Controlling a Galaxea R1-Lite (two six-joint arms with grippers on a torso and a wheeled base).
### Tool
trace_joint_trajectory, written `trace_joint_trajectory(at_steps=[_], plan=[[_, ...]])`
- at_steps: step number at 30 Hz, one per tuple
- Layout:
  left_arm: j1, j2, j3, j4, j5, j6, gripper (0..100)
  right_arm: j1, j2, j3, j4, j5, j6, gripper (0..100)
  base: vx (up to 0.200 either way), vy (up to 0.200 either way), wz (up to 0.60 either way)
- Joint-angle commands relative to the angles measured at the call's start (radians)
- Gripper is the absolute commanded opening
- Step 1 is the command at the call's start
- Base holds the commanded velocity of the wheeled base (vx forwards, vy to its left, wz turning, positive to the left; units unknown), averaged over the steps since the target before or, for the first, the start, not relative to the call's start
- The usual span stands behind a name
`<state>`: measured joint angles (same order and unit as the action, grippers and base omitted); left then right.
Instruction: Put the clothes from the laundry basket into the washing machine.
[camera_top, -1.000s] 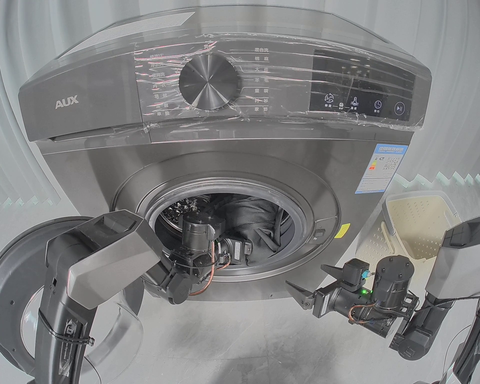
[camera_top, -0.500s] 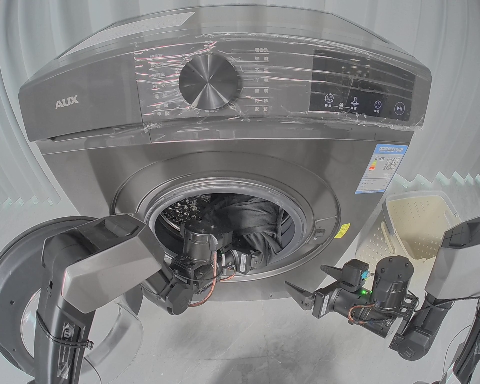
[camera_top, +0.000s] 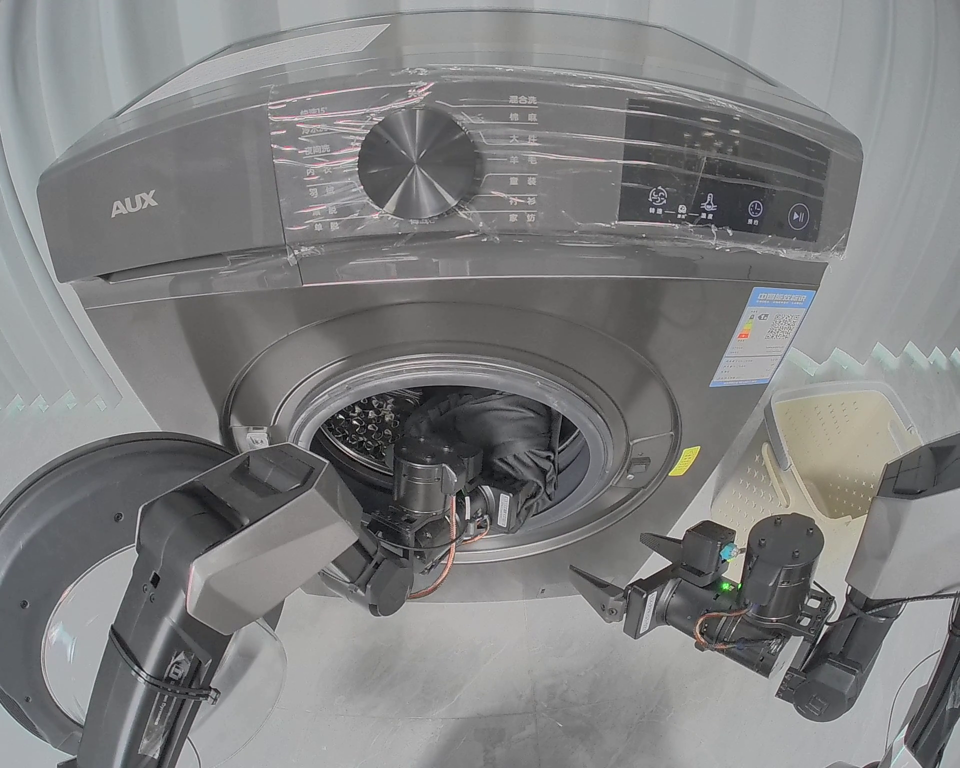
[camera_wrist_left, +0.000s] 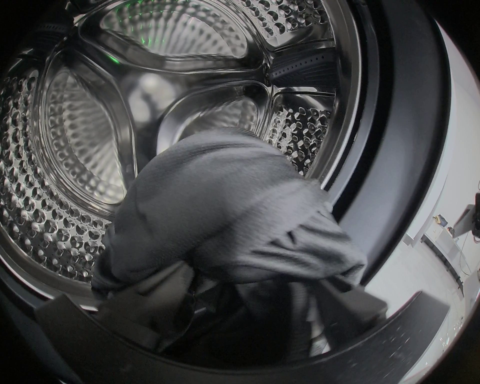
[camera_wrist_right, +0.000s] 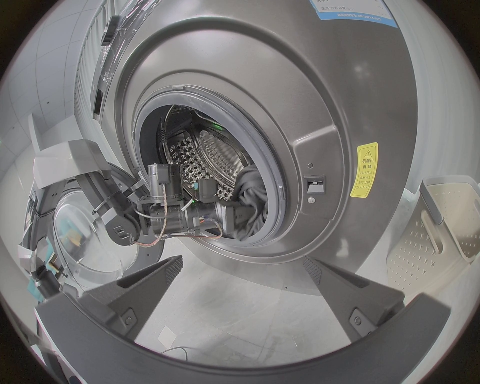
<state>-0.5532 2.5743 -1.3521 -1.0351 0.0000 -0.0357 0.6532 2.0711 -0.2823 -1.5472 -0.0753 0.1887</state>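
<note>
Garment (camera_wrist_left: 220, 215): one, inside one washing machine (camera_top: 560, 330).

Left hand (camera_top: 505, 503) forward, spread wide; right hand (camera_top: 610, 560) low, likewise spread, aimed leftward.

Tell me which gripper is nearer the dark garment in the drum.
Left. The left gripper is inside the drum opening, against the dark garment; the right gripper hangs outside the washing machine, below the opening, clear of it.

A dark grey garment (camera_top: 510, 440) lies bunched in the open washing machine's (camera_top: 600, 320) mouth, the cream laundry basket (camera_top: 850, 440) beside it.
</note>
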Motion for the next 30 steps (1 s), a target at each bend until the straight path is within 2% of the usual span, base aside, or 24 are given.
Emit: trace_joint_trajectory(at_steps=[1,10,19,20,24,28,29,30], plan=[[0.018,0.047,-0.081,-0.013,0.055,-0.003,0,0.0,0.004,0.0,-0.001,0.0,0.0,100,0.0,0.0,0.0],[0.108,0.061,-0.252,-0.049,0.147,-0.01,0,0.002,0.006,0.0,-0.001,0.0,0.001,100,0.0,0.0,0.0],[0.113,0.057,-0.246,-0.051,0.15,-0.009,0,0.002,0.009,0.0,-0.002,0.0,0.001,100,0.0,0.0,0.0],[0.111,0.057,-0.243,-0.051,0.15,-0.009,100,0.002,0.011,0.0,-0.002,0.0,0.001,100,0.0,0.0,0.0],[0.104,0.05,-0.222,-0.051,0.149,-0.01,100,0.0,0.012,0.0,-0.002,0.0,0.001,100,0.0,0.0,0.0],[0.084,-0.036,-0.058,-0.034,0.124,-0.009,100,0.0,0.011,0.0,-0.002,0.0,0.001,100,0.0,0.0,0.0],[0.076,-0.059,0.001,-0.028,0.103,-0.007,100,0.0,0.011,0.0,-0.002,0.0,0.001,100,0.0,0.0,0.0],[0.075,-0.062,0.008,-0.028,0.1,-0.007,100,0.0,0.011,0.0,-0.002,0.0,0.001,100,0.0,0.0,0.0]])
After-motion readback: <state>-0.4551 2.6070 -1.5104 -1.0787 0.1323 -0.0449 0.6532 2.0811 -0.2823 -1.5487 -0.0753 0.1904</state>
